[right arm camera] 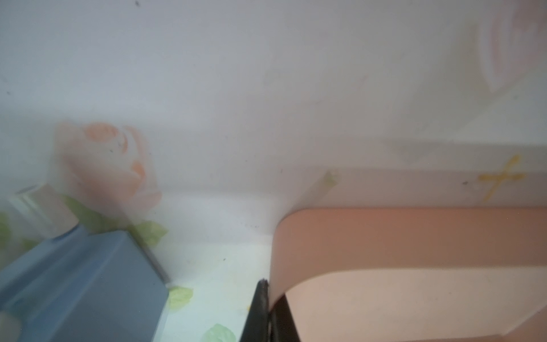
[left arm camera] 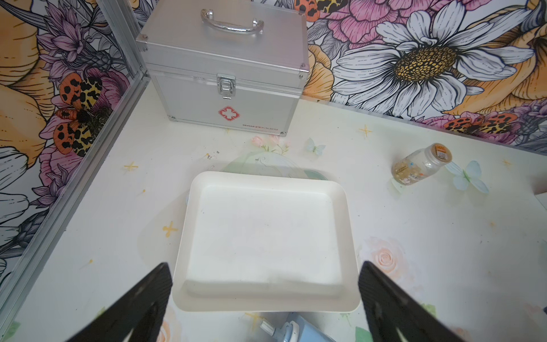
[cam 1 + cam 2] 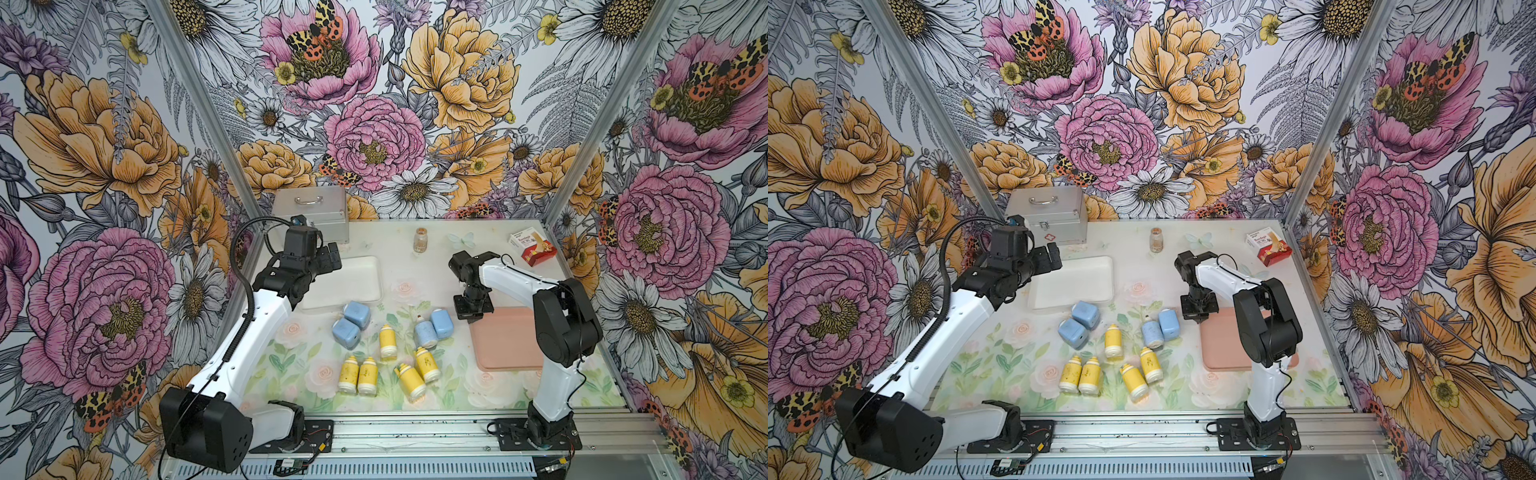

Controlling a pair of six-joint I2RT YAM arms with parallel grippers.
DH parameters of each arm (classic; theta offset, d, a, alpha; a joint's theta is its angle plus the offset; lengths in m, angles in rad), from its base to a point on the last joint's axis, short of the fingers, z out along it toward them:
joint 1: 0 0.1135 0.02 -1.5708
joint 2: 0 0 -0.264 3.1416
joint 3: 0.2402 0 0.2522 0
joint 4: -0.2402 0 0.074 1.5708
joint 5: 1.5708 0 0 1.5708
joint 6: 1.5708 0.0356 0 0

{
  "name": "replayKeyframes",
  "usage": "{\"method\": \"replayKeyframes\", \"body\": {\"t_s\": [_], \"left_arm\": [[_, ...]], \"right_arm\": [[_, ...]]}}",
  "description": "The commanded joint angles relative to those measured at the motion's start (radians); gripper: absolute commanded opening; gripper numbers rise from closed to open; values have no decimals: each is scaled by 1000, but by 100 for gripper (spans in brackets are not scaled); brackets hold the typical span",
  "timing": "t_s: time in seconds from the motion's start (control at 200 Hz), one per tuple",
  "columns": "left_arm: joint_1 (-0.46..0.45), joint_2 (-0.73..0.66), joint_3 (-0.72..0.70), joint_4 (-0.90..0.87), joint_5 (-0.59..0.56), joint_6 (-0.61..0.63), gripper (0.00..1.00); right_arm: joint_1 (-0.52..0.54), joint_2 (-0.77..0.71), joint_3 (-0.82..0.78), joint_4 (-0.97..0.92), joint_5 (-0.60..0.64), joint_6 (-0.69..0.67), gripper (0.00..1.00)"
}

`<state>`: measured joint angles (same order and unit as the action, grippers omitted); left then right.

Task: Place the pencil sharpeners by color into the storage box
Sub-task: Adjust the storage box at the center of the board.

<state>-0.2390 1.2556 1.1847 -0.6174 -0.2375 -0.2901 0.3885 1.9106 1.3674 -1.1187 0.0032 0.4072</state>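
Observation:
Several yellow pencil sharpeners (image 3: 388, 341) lie near the table's front, and four light-blue ones sit in two pairs (image 3: 351, 324) (image 3: 434, 329) behind them. One blue sharpener (image 1: 83, 281) lies beside the right gripper. My right gripper (image 3: 473, 318) (image 1: 265, 284) points down, shut on the rim at the back-left corner of a shallow pink tray (image 3: 507, 345) (image 1: 414, 237). My left gripper (image 3: 332, 257) (image 2: 265, 272) hangs open and holds nothing above a shallow white tray (image 3: 353, 274) (image 2: 266, 231). I cannot tell whether these trays are the storage box.
A closed silver first-aid case (image 3: 311, 212) (image 2: 225, 74) stands at the back left. A brown glass vial (image 3: 420, 240) (image 2: 420, 164) stands at the back middle, and a red-and-white carton (image 3: 533, 248) lies at the back right. Metal frame posts edge the table.

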Motion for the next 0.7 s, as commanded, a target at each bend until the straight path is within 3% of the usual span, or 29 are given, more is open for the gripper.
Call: {"method": "replayKeyframes", "body": {"t_s": [0.0,0.305,0.696], "left_arm": [[12,-28,0,-3,21,-18,99],[20,-27,0,-2,21,-20,98],[29,-20,2,-3,69,-26,99]], "right_arm": [[-21,51,69,59,-7,-17,1],[-54,148,197,45,-20,-48,8],[-37,147,204,36,-22,-65,21]]}}
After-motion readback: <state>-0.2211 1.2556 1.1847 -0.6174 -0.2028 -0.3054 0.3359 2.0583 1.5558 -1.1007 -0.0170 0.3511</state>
